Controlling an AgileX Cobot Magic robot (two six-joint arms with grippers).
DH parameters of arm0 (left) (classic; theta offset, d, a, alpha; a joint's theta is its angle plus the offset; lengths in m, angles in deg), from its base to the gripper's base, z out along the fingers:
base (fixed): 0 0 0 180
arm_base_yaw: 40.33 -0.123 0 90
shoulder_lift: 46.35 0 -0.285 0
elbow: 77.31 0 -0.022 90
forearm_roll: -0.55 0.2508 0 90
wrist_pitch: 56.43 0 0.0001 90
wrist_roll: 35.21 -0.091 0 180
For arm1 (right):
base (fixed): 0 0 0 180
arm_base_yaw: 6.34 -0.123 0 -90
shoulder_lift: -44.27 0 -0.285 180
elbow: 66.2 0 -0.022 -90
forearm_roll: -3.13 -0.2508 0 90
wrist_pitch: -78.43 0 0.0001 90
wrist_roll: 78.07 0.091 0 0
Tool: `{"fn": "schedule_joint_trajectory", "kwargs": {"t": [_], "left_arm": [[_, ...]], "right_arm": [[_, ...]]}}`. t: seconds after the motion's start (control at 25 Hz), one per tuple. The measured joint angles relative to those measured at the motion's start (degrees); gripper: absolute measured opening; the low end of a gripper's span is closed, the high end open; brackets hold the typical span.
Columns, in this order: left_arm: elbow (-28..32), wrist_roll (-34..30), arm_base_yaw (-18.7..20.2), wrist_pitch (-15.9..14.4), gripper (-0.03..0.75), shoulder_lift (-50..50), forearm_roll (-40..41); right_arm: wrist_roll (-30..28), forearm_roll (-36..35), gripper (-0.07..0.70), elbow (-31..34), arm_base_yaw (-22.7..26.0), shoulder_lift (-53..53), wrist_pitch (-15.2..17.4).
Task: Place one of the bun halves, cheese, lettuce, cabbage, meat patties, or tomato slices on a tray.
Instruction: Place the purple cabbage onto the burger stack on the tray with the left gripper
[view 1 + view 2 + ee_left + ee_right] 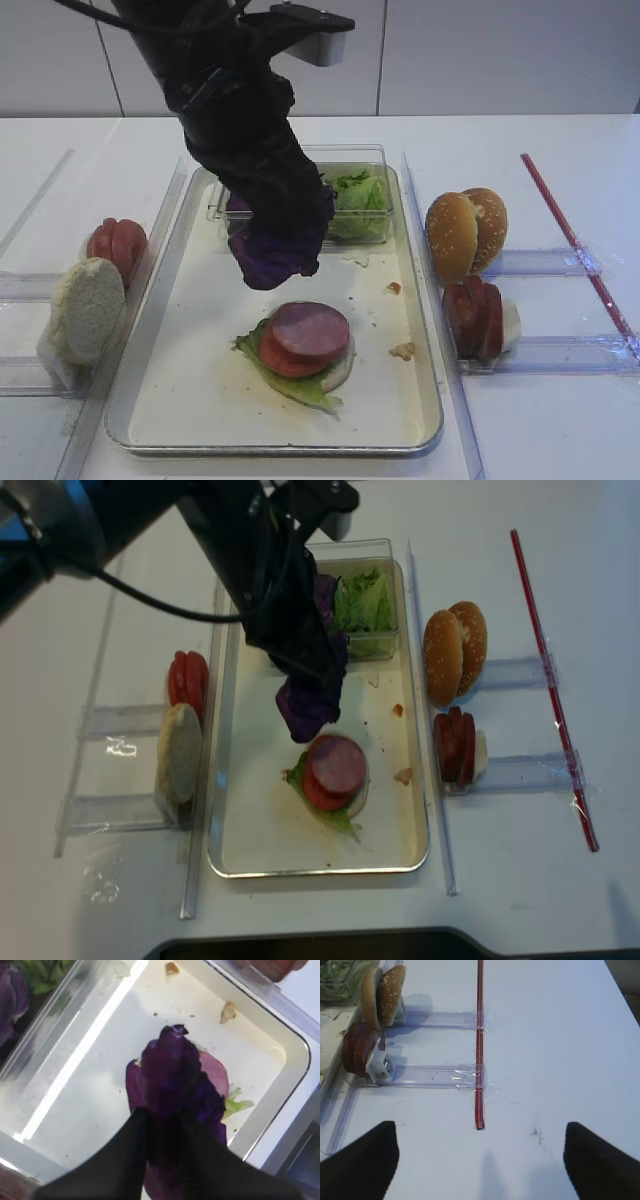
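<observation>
My left gripper point(162, 1112) is shut on a purple cabbage point(170, 1070) leaf that hangs from the arm point(275, 255) above the tray point(280, 445). Just below and in front of the leaf, a stack rests on the tray: a meat patty point(310, 330) on a tomato slice point(272, 355), lettuce point(300, 388) and a bun half point(342, 370). My right gripper point(480, 1145) is open over bare table, right of the racks, with nothing between its fingers. No cheese is in view.
A clear box point(372, 152) with lettuce and more cabbage sits at the tray's back. The right racks hold bun halves point(465, 232) and meat patties point(475, 318). The left racks hold tomato slices point(117, 245) and a bun half point(88, 308). A red strip point(570, 235) lies far right.
</observation>
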Motion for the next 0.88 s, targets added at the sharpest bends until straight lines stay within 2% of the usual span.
{"fn": "schedule_joint_trajectory", "kwargs": {"t": [0.2, 0.44, 0.76, 0.88], "left_arm": [[0.1, -5.9, 0.7, 0.0, 0.161, 0.0, -0.8], [0.1, -15.6, 0.9, 0.1, 0.161, 0.0, -5.3], [0.2, -14.4, 1.3, 0.2, 0.161, 1.8, -6.2], [0.2, -12.7, 2.5, 0.2, 0.161, 2.1, -5.8]], "right_arm": [[0.0, 0.0, 0.689, 0.0, 0.0, 0.0, 0.0], [0.0, 0.0, 0.689, 0.0, 0.0, 0.0, 0.0], [-0.3, 0.0, 0.689, 0.0, 0.0, 0.0, 0.0], [-0.3, 0.0, 0.689, 0.0, 0.0, 0.0, 0.0]]}}
